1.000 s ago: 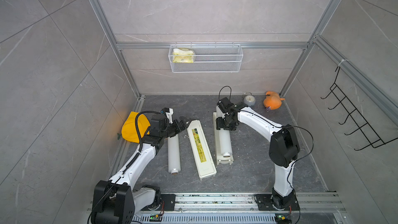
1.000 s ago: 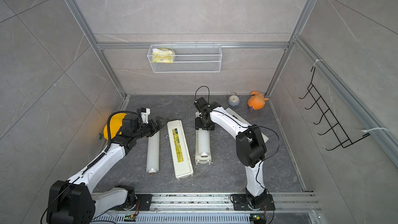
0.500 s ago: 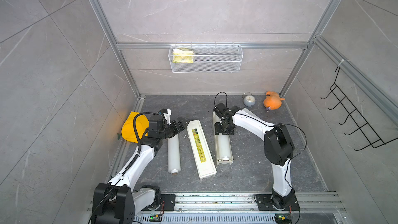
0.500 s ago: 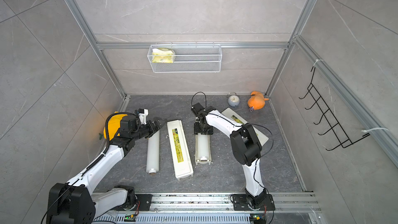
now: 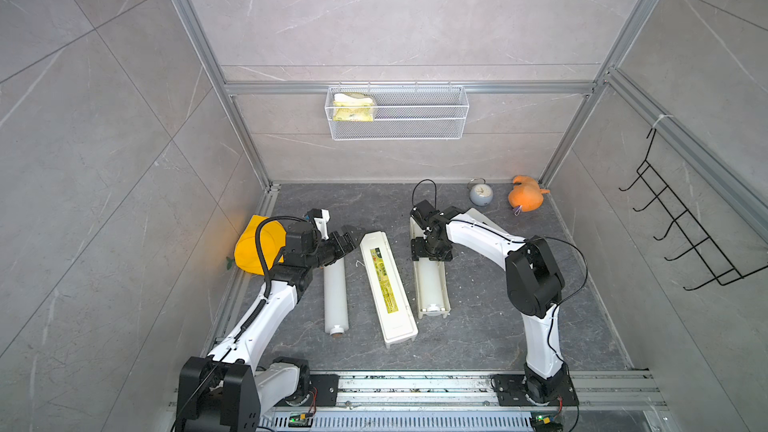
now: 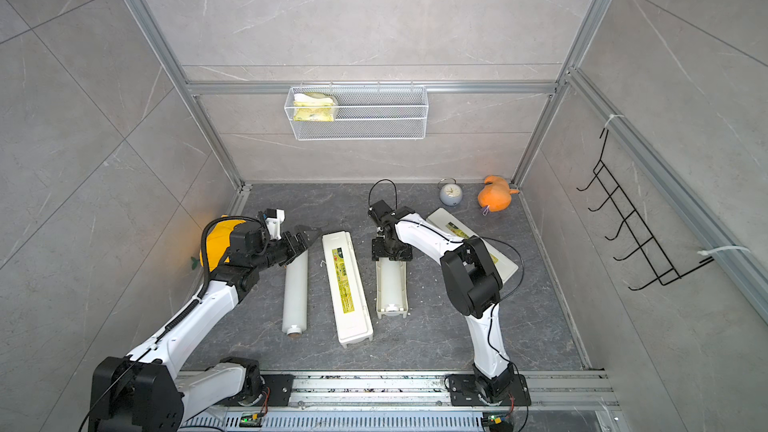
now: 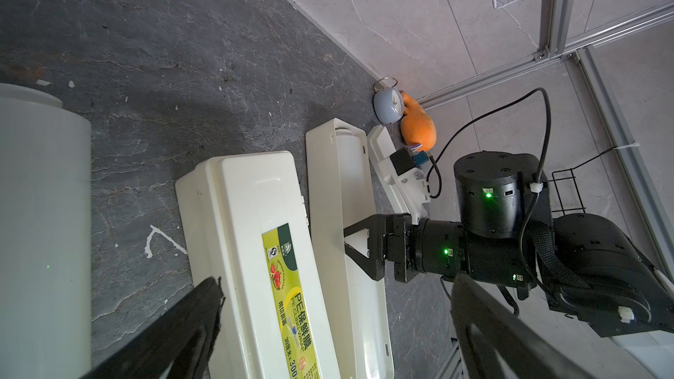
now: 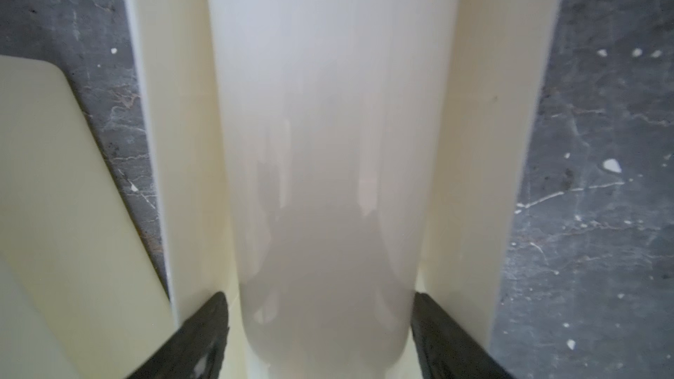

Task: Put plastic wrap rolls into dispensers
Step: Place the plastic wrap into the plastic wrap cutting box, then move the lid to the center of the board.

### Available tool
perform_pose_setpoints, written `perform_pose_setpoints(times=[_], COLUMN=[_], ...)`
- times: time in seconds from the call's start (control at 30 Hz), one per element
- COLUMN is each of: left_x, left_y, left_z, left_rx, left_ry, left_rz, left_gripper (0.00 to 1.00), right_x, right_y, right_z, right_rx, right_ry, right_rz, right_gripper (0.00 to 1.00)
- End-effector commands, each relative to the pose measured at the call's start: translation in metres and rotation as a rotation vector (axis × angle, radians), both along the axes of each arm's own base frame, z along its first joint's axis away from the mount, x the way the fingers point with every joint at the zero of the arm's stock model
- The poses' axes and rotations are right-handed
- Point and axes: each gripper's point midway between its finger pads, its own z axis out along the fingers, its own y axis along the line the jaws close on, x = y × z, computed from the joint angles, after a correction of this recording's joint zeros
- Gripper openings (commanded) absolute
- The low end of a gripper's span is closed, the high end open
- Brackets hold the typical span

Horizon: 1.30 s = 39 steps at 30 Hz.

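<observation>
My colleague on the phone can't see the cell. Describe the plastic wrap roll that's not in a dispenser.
In the middle of the dark stone floor lies a closed dispenser with a yellow-green label. The plastic wrap roll lies beside it on the left arm's side, near the left gripper. Unlike the other roll, nested in the open dispenser, it lies bare, tan core showing.

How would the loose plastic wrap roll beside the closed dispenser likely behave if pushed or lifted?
The roll is a smooth cylinder lying flat, so a sideways push would probably roll it. Its glossy film may slip when gripped. The core showing at its end suggests stiffness.
</observation>
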Motion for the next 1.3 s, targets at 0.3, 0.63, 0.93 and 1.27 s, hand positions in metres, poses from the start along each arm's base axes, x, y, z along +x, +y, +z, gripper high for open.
perform_pose_setpoints(times=[0.3,0.63,0.93,1.27], left_x=[0.002,0.013,0.036,0.06], left_y=[-0.007,-0.045,-0.073,-0.085], left_z=[0.012,0.011,0.018,0.009], left_rx=[0.012,0.045,0.055,0.06], left_ry=[-0.005,0.025,0.05,0.091], left_rz=[-0.02,-0.065,-0.103,-0.116], left_gripper=[0.99,0.99,0.99,0.99], right_x=[0.013,0.054,0.091,0.097], right_y=[-0.05,-0.171,-0.234,-0.263], right_z=[0.089,0.056,0.028,-0.027], right_rx=[-0.048,-0.218,-0.141,-0.06], right_ry=[-0.197,-0.177,-0.185,-0.071], right_rz=[0.336,0.435,0.493,0.46], right_gripper=[0.99,1.0,1.0,1.0])
